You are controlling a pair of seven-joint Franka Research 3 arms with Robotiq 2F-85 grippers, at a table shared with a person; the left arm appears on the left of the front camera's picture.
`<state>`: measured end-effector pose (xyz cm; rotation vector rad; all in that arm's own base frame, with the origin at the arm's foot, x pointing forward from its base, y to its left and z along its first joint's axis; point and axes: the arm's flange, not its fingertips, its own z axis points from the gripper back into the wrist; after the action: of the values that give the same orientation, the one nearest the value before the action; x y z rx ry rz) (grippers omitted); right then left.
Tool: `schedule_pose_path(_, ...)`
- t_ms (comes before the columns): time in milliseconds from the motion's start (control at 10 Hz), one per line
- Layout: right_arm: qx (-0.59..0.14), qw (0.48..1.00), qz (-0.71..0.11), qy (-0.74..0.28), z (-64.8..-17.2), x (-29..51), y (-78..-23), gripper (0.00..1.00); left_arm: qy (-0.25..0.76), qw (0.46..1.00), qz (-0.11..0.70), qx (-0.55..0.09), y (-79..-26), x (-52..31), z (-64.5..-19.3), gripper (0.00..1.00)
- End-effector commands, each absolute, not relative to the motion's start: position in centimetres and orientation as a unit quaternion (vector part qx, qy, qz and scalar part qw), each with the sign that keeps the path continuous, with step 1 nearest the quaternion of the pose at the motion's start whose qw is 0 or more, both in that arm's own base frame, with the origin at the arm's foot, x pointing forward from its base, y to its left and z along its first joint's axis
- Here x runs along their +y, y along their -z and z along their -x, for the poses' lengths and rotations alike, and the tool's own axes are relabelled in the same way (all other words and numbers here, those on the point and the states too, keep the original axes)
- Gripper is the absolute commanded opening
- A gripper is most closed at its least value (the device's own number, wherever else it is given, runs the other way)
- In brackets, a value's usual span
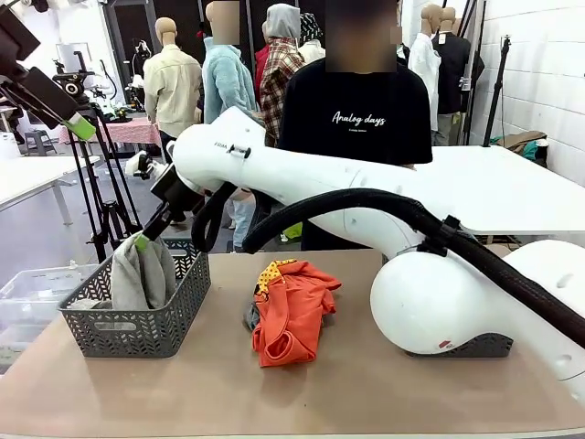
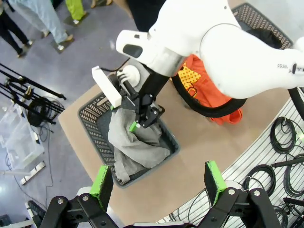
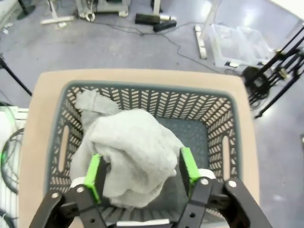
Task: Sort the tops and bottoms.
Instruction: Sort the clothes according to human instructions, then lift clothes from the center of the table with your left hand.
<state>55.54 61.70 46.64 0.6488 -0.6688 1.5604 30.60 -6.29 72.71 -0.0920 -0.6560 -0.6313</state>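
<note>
light grey top (image 3: 130, 152) sits bunched between the green pads of our right gripper (image 3: 141, 167), whose jaws stand spread and unclenched around it. it lies heaped in the grey basket (image 3: 142, 97) at the left end of the table (image 1: 274, 393). our left gripper (image 2: 157, 176) hangs high above, wide open. mid-table, the orange t-shirt (image 1: 292, 315) lies crumpled over a darker grey garment (image 1: 250, 316).

the left gripper (image 2: 158, 185) rises from the bottom edge, jaws wide apart with nothing between them. beyond it, on the tan bench (image 2: 199, 152), a dark grey basket (image 2: 95, 128) holds the light grey top (image 2: 135, 145). the right gripper (image 2: 141, 119) sits at the cloth's upper folds (one green pad showing). the orange t-shirt (image 2: 199, 83) lies partly behind the white arm (image 2: 213, 42).
</note>
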Motion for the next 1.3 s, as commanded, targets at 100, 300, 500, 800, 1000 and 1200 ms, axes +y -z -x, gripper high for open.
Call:
schedule_pose_path(100, -0.27, 0.638, -0.269, -0.669, -59.3, 64.4, -49.9, 1.0, 0.305, 0.897, 0.046, -0.317, -72.7, -6.2, -30.6, 1.0)
schedule_pose_path(300, -0.308, 0.624, -0.323, -0.641, -59.8, 62.5, -51.2, 1.0, 0.305, 0.897, 0.046, -0.317, -72.7, -6.2, -30.6, 1.0)
schedule_pose_path(500, -0.294, 0.624, -0.281, -0.668, -55.9, 60.6, -49.2, 1.0, 0.305, 0.897, 0.046, -0.317, -72.7, -6.2, -30.6, 1.0)
schedule_pose_path(800, -0.294, 0.624, -0.281, -0.668, -55.9, 60.6, -49.2, 1.0, 0.305, 0.897, 0.046, -0.317, -72.7, -6.2, -30.6, 1.0)
schedule_pose_path(1000, -0.294, 0.624, -0.281, -0.668, -55.9, 60.6, -49.2, 1.0, 0.305, 0.897, 0.046, -0.317, -72.7, -6.2, -30.6, 1.0)
schedule_pose_path(1200, -0.294, 0.624, -0.281, -0.668, -55.9, 60.6, -49.2, 1.0, 0.305, 0.897, 0.046, -0.317, -72.7, -6.2, -30.6, 1.0)
